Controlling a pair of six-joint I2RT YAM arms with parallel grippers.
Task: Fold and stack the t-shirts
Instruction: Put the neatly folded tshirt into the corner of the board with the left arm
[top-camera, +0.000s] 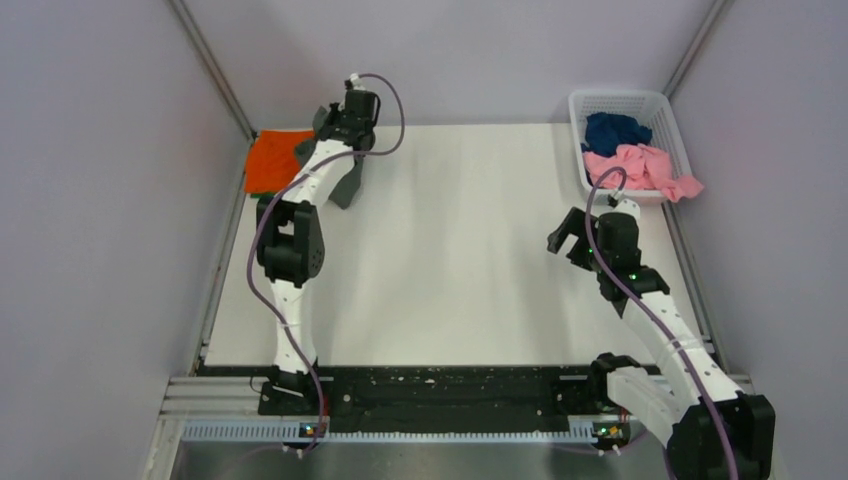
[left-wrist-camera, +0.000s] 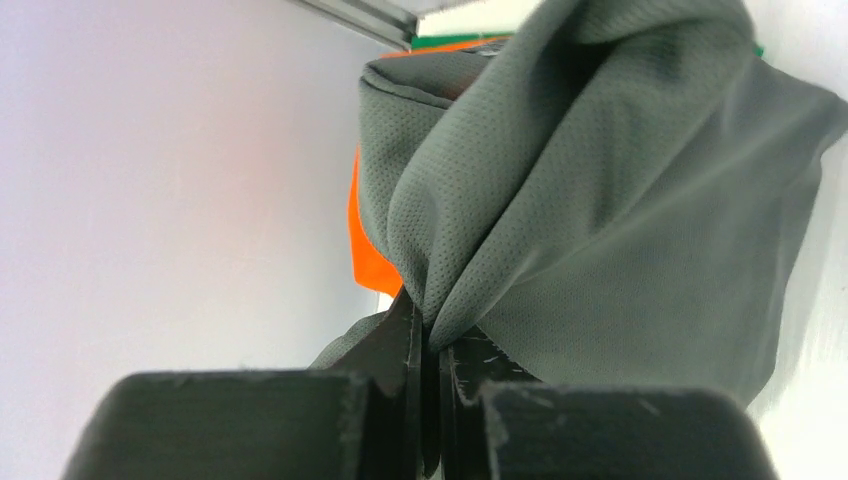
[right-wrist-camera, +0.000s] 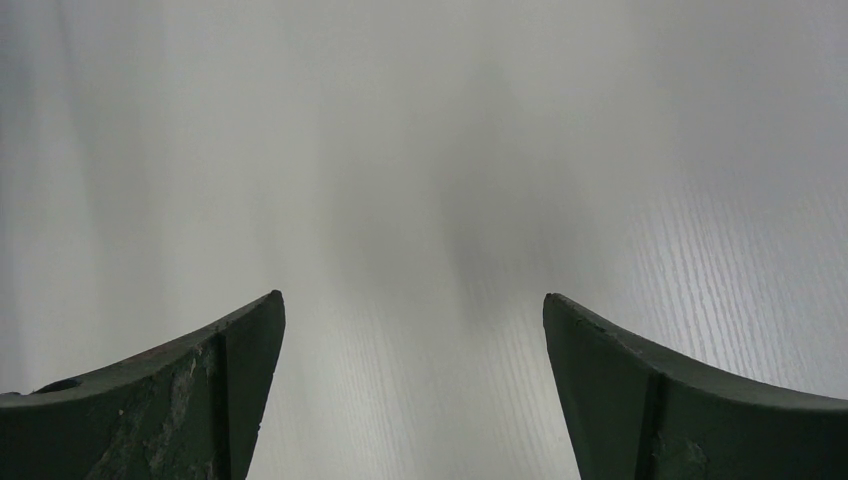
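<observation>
- Left claw (left-wrist-camera: 425, 335) was clamped shut on a bunched pinch of the dark grey t-shirt (left-wrist-camera: 600, 220), at the far-left corner of the bench (top-camera: 460, 270).
- The grey tee drooped from that pinch in loose folds, partly over the orange t-shirt (top-camera: 272, 158), which lay flat in the same corner. Couldn't tell how neatly the grey one was folded.
- A sliver of the green t-shirt (left-wrist-camera: 440, 43) showed at the near edge of the orange one.
- Right claw (right-wrist-camera: 412, 300) was spread wide and empty, over bare bench on the right side.
- The navy blue t-shirt (top-camera: 612, 130) and pink t-shirt (top-camera: 640, 168) sat crumpled in the white basket (top-camera: 620, 97) at the far right. The pink one spilled over the near rim.
- Handling, as a judgement: thin mesh knit, light and limp, no stiffness, likely a bit slick. From one pinch it sags and bunches.
- Better hold, probably: two spread points along a hem or folded edge, one per claw, so the cloth lies flat when set on the stack.
</observation>
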